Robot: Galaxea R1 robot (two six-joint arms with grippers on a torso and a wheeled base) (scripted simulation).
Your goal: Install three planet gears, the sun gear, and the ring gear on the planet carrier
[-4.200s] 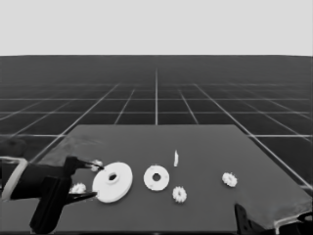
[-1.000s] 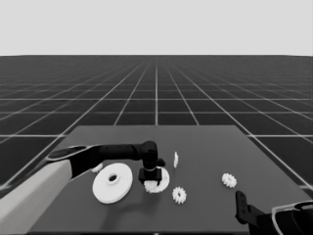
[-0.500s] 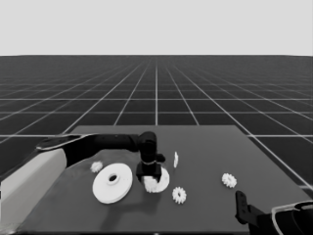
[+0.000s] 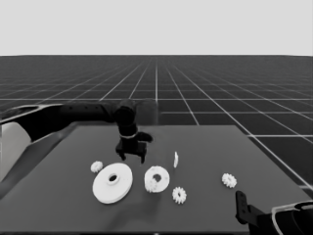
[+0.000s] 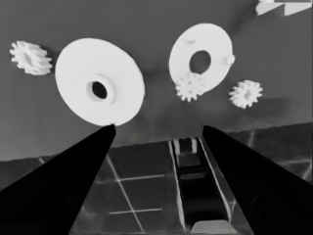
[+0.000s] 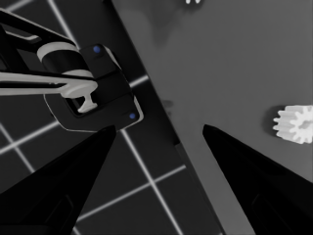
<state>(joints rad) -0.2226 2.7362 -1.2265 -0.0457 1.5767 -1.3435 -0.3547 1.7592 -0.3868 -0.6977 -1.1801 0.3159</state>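
Note:
My left gripper (image 4: 132,156) hangs open and empty just behind the smaller round part (image 4: 159,176), its arm reaching in from the left. One planet gear (image 4: 152,185) sits on that part's near edge. The larger round part (image 4: 112,182) lies to its left. Loose gears lie at the far left (image 4: 97,167), in front (image 4: 179,195) and to the right (image 4: 228,180). In the left wrist view the gripper (image 5: 156,132) looks down on the larger round part (image 5: 99,82), the smaller round part (image 5: 215,44) and the gear on it (image 5: 190,86). My right gripper (image 6: 159,129) is parked open at the table's near right corner.
A thin white piece (image 4: 175,159) stands just right of the left gripper. The right wrist view shows a gear (image 6: 295,124) near the table's corner, the floor grid and dark machinery (image 6: 93,93) past the table's edge.
The left gripper has risen and drawn back from the smaller round part, leaving a gear resting on it. The right arm has not moved.

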